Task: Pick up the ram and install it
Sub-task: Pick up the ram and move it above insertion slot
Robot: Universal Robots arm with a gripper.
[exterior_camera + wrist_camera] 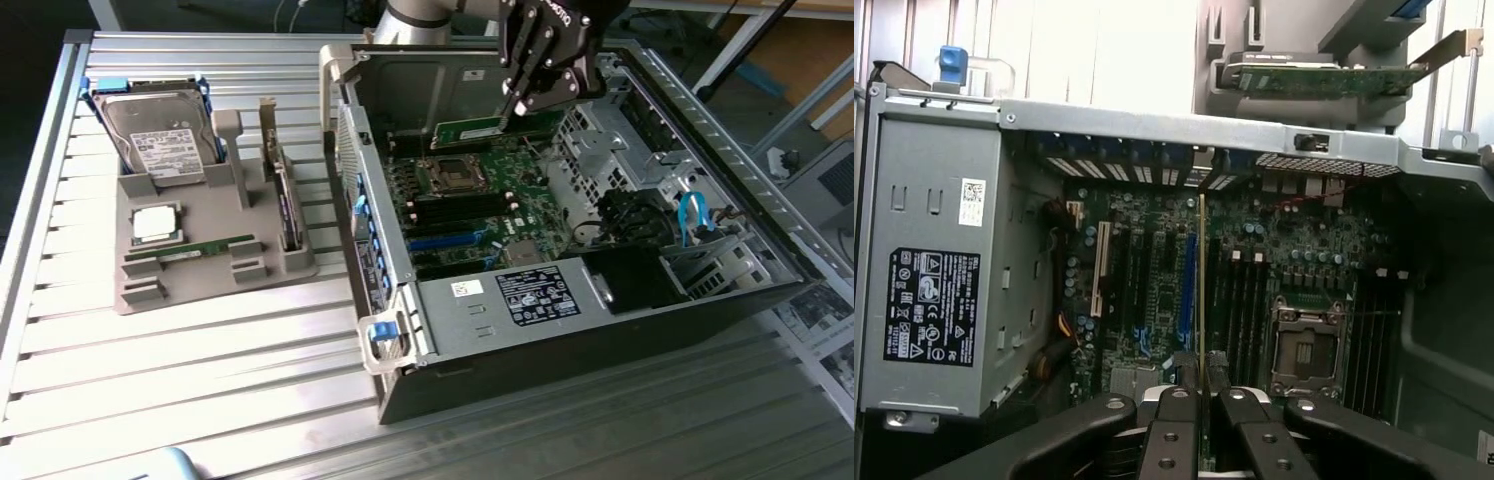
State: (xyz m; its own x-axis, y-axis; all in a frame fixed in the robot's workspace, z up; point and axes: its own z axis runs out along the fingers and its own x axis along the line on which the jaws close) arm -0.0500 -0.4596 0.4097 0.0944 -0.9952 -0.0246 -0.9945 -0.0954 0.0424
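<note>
The gripper is clenched on the ram and holds it over the motherboard inside the open computer case. A metal wall stands close at ten o'clock of the gripper. At nine o'clock of the case, the grey tray holds a hard drive, a processor chip and a second memory stick.

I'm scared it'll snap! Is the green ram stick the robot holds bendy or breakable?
Probably stiff: the ram sticks out straight from the jaws, no droop. Likely light, since edge-on it looks very thin. That thinness suggests it could crack if twisted or forced.
</note>
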